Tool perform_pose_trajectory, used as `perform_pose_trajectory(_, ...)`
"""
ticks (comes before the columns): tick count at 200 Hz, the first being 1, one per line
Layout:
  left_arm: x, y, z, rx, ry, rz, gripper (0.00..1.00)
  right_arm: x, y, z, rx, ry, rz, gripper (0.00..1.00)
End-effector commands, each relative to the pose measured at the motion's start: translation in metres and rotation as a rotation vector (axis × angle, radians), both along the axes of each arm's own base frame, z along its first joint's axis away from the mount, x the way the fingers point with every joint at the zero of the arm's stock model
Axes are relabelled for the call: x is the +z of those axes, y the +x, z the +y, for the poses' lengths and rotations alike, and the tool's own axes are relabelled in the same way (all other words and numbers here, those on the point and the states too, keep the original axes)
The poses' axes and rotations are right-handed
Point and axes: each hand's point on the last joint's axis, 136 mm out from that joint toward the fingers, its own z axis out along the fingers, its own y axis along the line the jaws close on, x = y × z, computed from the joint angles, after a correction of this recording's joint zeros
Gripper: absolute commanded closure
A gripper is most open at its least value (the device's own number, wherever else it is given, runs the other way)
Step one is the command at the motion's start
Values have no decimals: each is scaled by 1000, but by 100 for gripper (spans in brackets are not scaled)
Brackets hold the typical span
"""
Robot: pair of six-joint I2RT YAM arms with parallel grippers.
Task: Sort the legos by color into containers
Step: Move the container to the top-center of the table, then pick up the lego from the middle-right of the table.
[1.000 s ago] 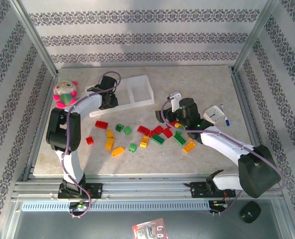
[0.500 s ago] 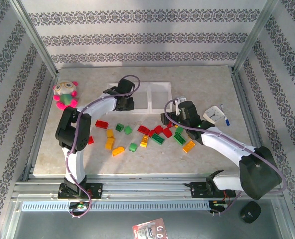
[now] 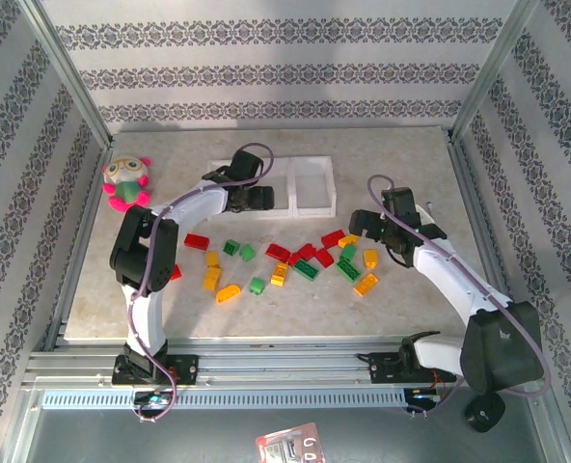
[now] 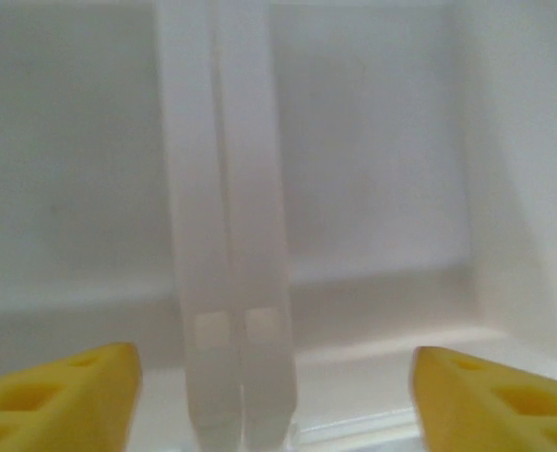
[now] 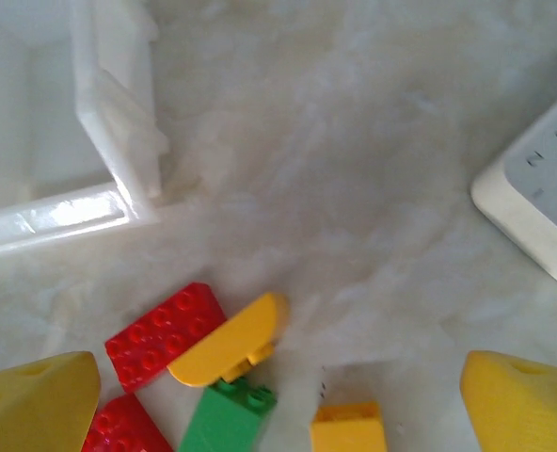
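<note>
The legos lie scattered in front of the white three-compartment tray (image 3: 310,183): red (image 3: 197,241), green (image 3: 257,285) and yellow-orange (image 3: 366,284) bricks among several. My left gripper (image 3: 264,198) is open low inside the tray, a divider wall (image 4: 231,245) standing between its yellow fingertips (image 4: 57,391). My right gripper (image 3: 360,224) is open above bare table at the pile's right end. Just ahead of it lie a red brick (image 5: 166,334), a rounded yellow one (image 5: 230,341), a green one (image 5: 227,414) and a yellow-orange one (image 5: 349,428). Nothing is held.
A pink-and-green plush toy (image 3: 126,183) sits at the back left. A white device (image 5: 542,207) lies right of my right gripper. The tray's near right corner (image 5: 119,198) is close ahead on the left of the right wrist view. Metal frame posts border the table.
The tray has slid to the right and straightened, with my left gripper travelling along in it. My right gripper has drawn back to the right, off the pile.
</note>
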Motion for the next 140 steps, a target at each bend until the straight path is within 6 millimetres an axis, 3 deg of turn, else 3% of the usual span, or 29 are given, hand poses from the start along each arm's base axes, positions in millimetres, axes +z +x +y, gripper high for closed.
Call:
perform_pose_trajectory(1, 66, -2, -21, -98, -67, -183, 3, -11, -23, -5, 48, -36, 123, 5)
perform_pose_trajectory(29, 98, -27, -47, -314, -105, -352, 1, -30, -34, -3, 103, -57, 244, 9)
perform_pose_trajectory(49, 107, -58, -72, -518, -133, -448, 1, -43, -36, -1, 111, -53, 302, 16)
perform_pose_trajectory(94, 99, -112, -115, -789, -216, -473, 1, -71, -37, 1, 120, -59, 417, 37)
perform_pose_trajectory(140, 91, -128, -139, -870, -269, -445, 1, -81, -34, 0, 112, -73, 452, 56)
